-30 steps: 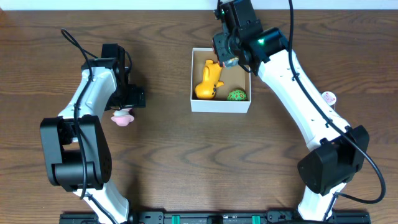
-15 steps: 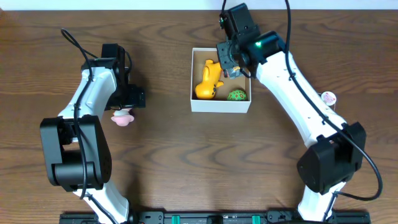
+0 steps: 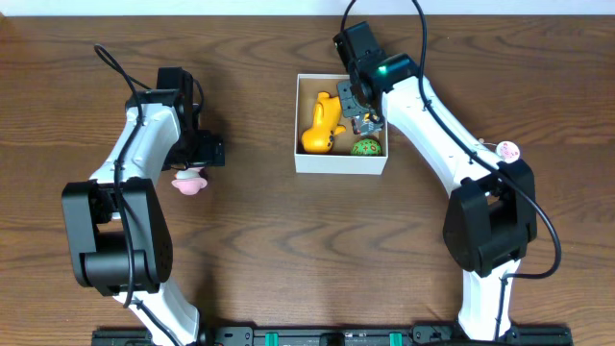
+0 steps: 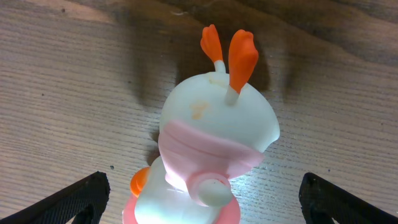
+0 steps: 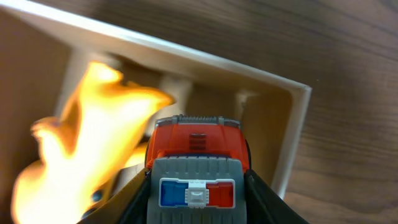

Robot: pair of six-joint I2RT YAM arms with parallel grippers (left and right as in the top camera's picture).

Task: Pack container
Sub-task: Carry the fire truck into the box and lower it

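Note:
The container [image 3: 340, 163], a shallow white box with a tan inside, stands at the table's back centre. A yellow toy [image 3: 323, 125] and a green ball [image 3: 365, 147] lie in it. My right gripper [image 3: 358, 113] hangs over the box's right half, shut on an orange and grey toy car [image 5: 196, 167] with a blue and red light bar. The yellow toy [image 5: 87, 140] is blurred just left of the car, and the box's wall [image 5: 186, 57] runs behind. My left gripper [image 3: 196, 160] stands open astride a white and pink toy [image 4: 214, 146] with orange feet, its fingertips [image 4: 78, 200] apart from it.
A small pink and white toy [image 3: 507, 151] lies on the wooden table to the right of the box, beside the right arm. The white and pink toy [image 3: 189, 182] sits at the left, well away from the box.
My right gripper has moved from the box's back edge down over its inside, still holding the toy car. The left arm has not moved.

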